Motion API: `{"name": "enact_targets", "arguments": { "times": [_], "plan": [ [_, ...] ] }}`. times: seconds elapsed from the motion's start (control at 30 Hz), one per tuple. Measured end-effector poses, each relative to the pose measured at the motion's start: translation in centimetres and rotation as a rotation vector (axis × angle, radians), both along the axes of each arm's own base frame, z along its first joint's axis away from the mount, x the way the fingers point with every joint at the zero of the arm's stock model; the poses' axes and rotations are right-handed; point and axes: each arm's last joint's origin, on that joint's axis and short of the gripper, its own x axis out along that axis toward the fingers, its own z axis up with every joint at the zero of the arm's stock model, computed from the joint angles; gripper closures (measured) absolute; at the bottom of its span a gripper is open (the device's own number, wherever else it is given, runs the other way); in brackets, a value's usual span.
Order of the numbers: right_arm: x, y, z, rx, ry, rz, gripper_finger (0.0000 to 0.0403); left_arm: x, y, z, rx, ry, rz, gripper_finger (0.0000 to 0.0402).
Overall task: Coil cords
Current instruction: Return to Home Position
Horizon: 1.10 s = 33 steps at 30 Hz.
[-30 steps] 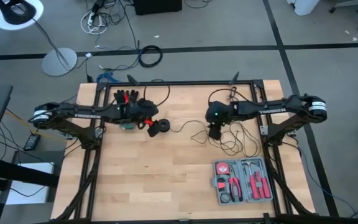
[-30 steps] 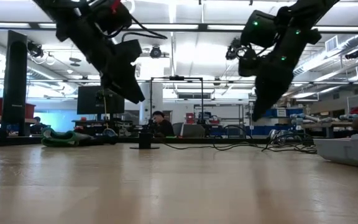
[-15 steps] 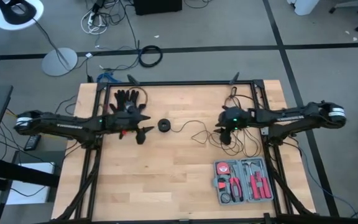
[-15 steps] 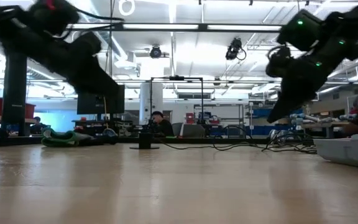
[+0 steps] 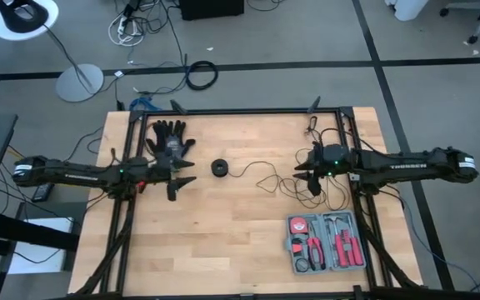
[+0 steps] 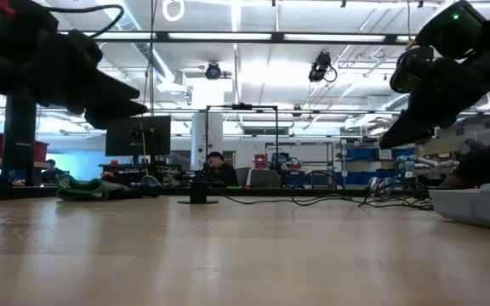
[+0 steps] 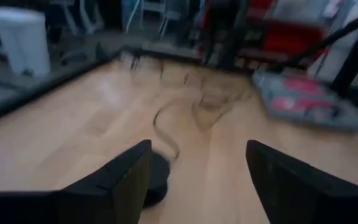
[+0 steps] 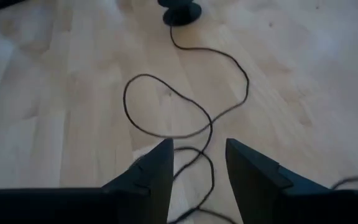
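Jaws: my left gripper [image 5: 183, 185] has its fingers spread wide with nothing between them; my right gripper [image 5: 308, 180] is also parted and empty, the wire passing on the table beyond its tips.
Grippers' station: the left hangs above the table's left side, near the disc but apart from it; the right hangs right of centre, over the tangled end of the wire. Both arms lie stretched out low from the table's sides.
The cord: the small black disc [image 5: 220, 167] rests at mid-table, toward the far half. Its thin black wire [image 5: 261, 177] trails right from it in loose loops to a scribble of slack [image 5: 323, 196] beneath the right arm.
Done: as I read it, the wire is fully paid out and flat on the wood.
Left: every turn of the coiling; no loop is gathered and neither gripper has hold of anything.
Surface: a pale wooden table [image 5: 223, 242] in a black frame. A black glove [image 5: 169, 135] lies at the far left and an open tool case [image 5: 325, 243] with red-handled tools at the near right.
Room: grey floor with a lamp base [image 5: 79, 82] and a coiled cable [image 5: 201, 75] beyond the far edge. In the low view there is a bright workshop, a dark monitor [image 6: 138, 136] and a person seated [image 6: 218, 166] far behind.
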Motion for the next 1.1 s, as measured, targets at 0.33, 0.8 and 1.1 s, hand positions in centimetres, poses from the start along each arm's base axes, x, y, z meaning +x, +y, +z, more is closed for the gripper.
{"name": "enact_targets", "arguments": {
  "times": [0.33,0.8,1.1],
  "plan": [
    [-1.4,0.3,-1.2,0.013,-0.002,-0.011,0.0257,-2.0,-0.2,0.6,0.029,-0.029,-0.025,0.0138],
    [-1.5,0.3,-1.0,0.008,-0.028,-0.014,0.0258,-4.1,-0.5,1.2,0.105,-0.107,-0.087,0.0138],
    [-1.5,0.3,-0.9,-0.003,-0.037,-0.008,0.0258,-4.5,-0.6,1.2,0.100,-0.122,-0.117,0.0138]
  ]
}}
